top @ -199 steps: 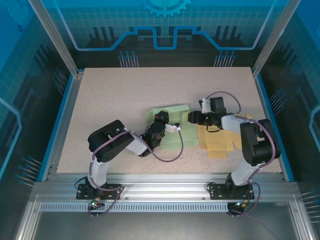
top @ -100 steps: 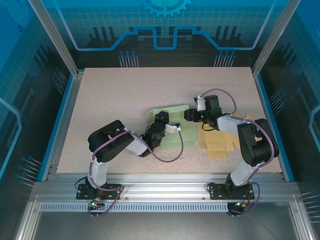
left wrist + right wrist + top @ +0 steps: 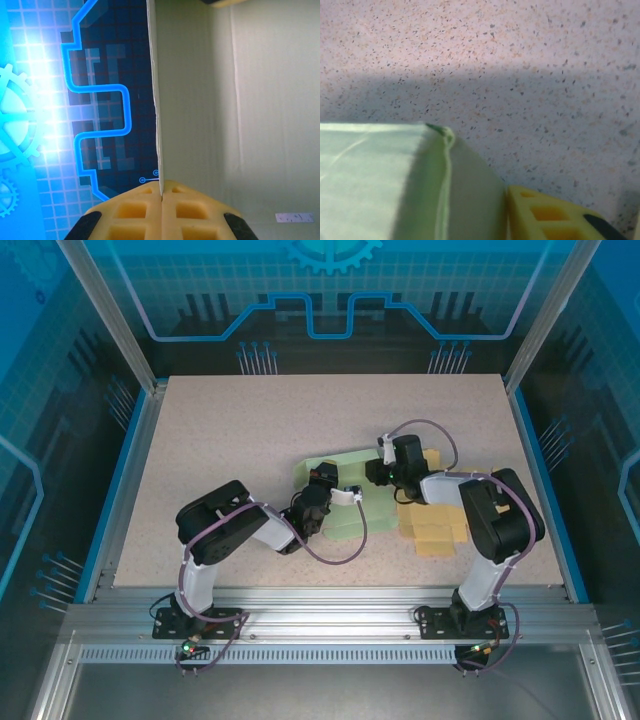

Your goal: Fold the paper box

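On the table (image 3: 220,440), centre: green paper box (image 3: 333,466) half-formed (walls apparently partly raised); left gripper (image 3: 161,194) pinches one wall's edge, right gripper (image 3: 372,473) at its right side, jaw spacing unclear; most folds seem left.

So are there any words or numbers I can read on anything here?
No words or numbers can be read.
Sticker on the green box: tiny marks, too blurred to read.
Blue wall: a gear and line drawings, no letters.
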`<state>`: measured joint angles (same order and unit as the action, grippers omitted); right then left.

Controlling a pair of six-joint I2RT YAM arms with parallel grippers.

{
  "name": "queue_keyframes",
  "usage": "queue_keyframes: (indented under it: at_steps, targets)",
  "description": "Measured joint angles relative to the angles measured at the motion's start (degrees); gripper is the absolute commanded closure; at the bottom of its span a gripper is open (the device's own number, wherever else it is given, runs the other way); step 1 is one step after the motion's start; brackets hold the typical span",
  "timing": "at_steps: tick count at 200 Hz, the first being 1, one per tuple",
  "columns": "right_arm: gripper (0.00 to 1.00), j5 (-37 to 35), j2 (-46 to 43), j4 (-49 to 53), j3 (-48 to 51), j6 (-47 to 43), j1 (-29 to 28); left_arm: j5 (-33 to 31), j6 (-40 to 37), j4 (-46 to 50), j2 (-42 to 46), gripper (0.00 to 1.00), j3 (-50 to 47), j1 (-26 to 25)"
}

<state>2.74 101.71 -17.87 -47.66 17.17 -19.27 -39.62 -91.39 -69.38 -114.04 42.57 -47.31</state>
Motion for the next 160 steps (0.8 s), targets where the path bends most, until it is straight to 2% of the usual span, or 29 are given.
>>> queue_keyframes:
  at_steps: [12,25,42,56,66,80,91,135,160]
  targets:
    - [0.87,-2.2,0.2,-0.4,0.0,-0.3,-0.6,-0.1,0.0,-0.5,0.1,1.0,0.0,-0.1]
    - [0.91,-4.0,0.4,-0.8,0.0,-0.9,-1.2,-0.2,0.2,-1.4,0.2,0.88,0.2,-0.5]
    - [0.94,-6.0,0.6,-1.2,0.0,-0.9,-1.8,-0.7,1.4,-1.6,0.9,0.6,0.7,-1.6]
    - [0.96,-7.5,0.6,-1.3,0.0,-0.9,-2.0,-1.3,2.5,-1.2,1.9,0.45,0.7,-3.0]
    - [1.0,-8.5,0.6,-1.3,0.0,-0.9,-2.1,-2.2,3.9,-0.8,3.0,0.31,0.7,-4.0]
    - [1.0,-9.7,0.6,-1.3,0.0,-0.9,-2.4,-3.5,6.5,0.5,6.0,0.12,0.7,-5.4]
    - [1.0,-10.5,0.6,-1.2,0.0,-0.9,-2.6,-4.5,9.6,1.6,9.3,0.02,0.3,-6.3]
    - [1.0,-13.9,-0.2,0.4,0.0,-0.8,-3.8,-11.9,25.0,6.6,27.4,0.01,-2.8,-10.4]
    - [1.0,-14.8,-2.1,3.0,0.0,-1.2,-4.7,-15.0,39.8,18.4,38.3,0.01,-3.4,-11.4]
